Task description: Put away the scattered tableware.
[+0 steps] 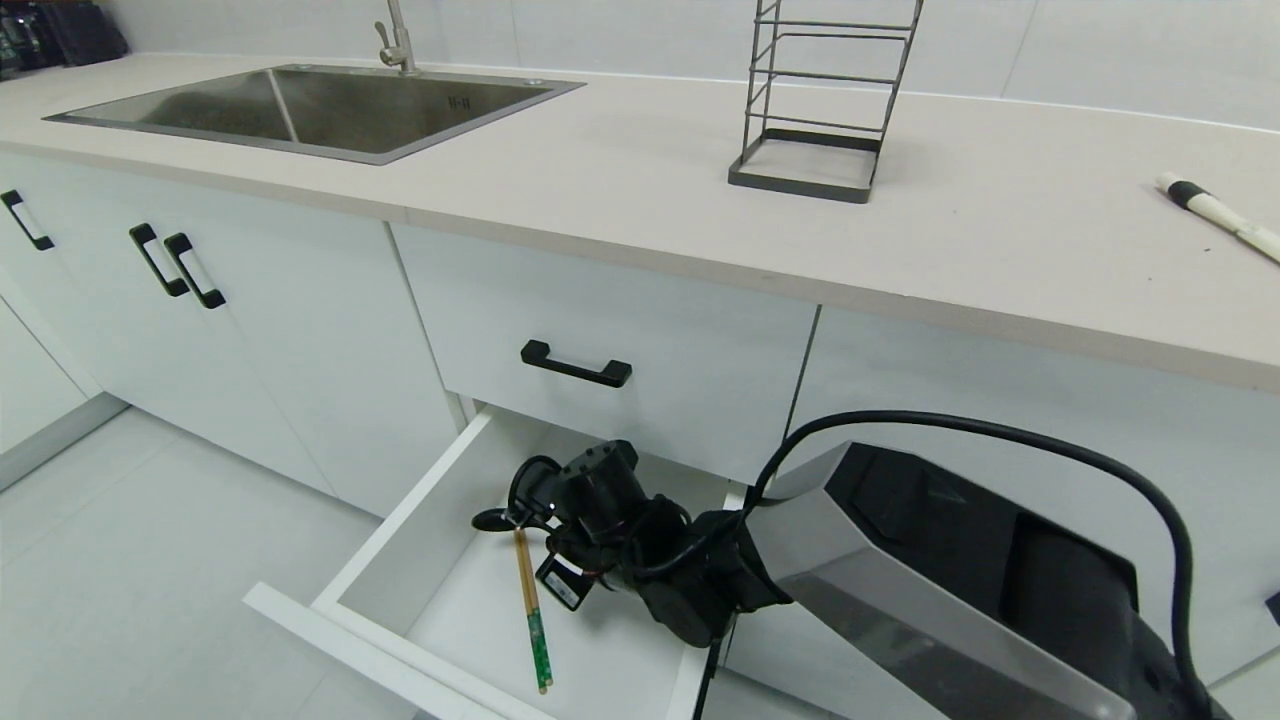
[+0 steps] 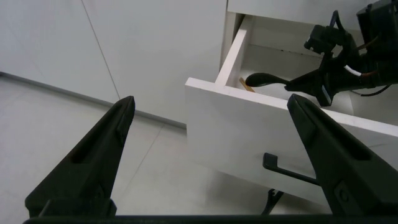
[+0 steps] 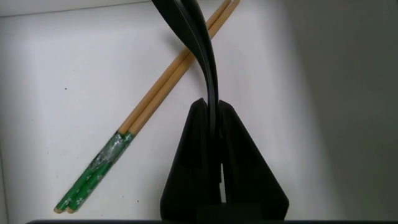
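Judging from how things lie, the task is taken to be partly done. 1 pair of chopsticks (image 1: 530,600) is already laid flat on the floor of the open drawer (image 1: 300,612). A black spoon (image 3: 193,37) is held inside the same drawer, its handle clamped between the closed fingers of the right gripper (image 3: 211,109). The spoon's bowl is seen crossing above the chopsticks; whether it touches the drawer floor cannot be told. Its release is judged to be the step in hand.

The left gripper (image 2: 209,102) is held low in front of the drawer's face, its 2 fingers spread wide apart and nothing between them.

On the tabletop (image 1: 620,170), far to the right, 1 slender white item with a dark band (image 1: 1215,212) is left lying; what it is cannot be made out, but it may be counted as work remaining, along with closing the drawer.

The chopsticks are thin, straight and wood-coloured, with green patterned ends. The spoon is glossy black, with a narrow curved handle and a rounded bowl. The drawer is smooth white board with a black bar handle. The tabletop is matt and pale; a dark wire rack (image 1: 820,100) and a brushed steel sink (image 1: 300,100) are set on and into it.
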Robot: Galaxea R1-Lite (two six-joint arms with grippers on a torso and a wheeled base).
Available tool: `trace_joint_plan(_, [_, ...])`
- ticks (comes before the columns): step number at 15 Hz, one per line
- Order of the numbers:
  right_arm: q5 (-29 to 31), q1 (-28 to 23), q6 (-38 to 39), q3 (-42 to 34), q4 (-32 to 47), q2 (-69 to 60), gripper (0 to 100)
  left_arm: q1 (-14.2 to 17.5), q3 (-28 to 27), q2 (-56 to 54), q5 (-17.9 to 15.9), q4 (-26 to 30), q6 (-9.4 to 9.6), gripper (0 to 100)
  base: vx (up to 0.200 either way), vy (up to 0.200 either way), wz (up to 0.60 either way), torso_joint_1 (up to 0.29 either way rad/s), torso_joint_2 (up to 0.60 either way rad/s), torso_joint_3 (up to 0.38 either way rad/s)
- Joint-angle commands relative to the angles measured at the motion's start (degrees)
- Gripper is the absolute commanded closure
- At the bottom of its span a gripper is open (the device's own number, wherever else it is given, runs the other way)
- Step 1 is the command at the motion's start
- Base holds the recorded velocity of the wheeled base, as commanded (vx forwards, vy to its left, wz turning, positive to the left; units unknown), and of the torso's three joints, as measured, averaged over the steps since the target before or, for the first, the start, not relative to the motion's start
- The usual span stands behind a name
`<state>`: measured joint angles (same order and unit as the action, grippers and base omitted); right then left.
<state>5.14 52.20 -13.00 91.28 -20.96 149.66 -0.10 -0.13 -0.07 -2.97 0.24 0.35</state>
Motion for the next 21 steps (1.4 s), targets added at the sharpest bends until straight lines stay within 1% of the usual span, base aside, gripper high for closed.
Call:
trace_joint_plan(1, [0.13, 0.01, -0.01, 1.88, 0.65, 1.33, 100, 0.01, -0.04, 0.07, -0.01, 0.02, 0.00, 0, 0.000, 0.000, 0.00, 0.000, 0.00, 0.000])
trace_joint_plan(6, [0.22, -0.08, 0.08, 4.43, 1.71, 3.09, 100, 0.01, 0.05, 0.07, -0.01, 0.02, 0.00, 0, 0.000, 0.000, 0.00, 0.000, 0.00, 0.000])
trace_joint_plan(10, [0.13, -0.08, 0.08, 4.87, 1.88, 3.97, 100, 0.01, -0.04, 0.07, -0.01, 0.02, 0.00, 0, 0.000, 0.000, 0.00, 0.000, 0.00, 0.000])
trace_joint_plan(13, [0.13, -0.08, 0.16, 7.24, 1.88, 5.02, 100, 0.01, -0.04, 0.07, -0.01, 0.02, 0.00, 0, 0.000, 0.000, 0.00, 0.000, 0.00, 0.000])
trace_joint_plan(21, [0.04, -0.08, -0.19, 8.21, 1.97, 5.90, 100, 0.01, -0.04, 0.07, -0.01, 0.02, 0.00, 0, 0.000, 0.000, 0.00, 0.000, 0.00, 0.000])
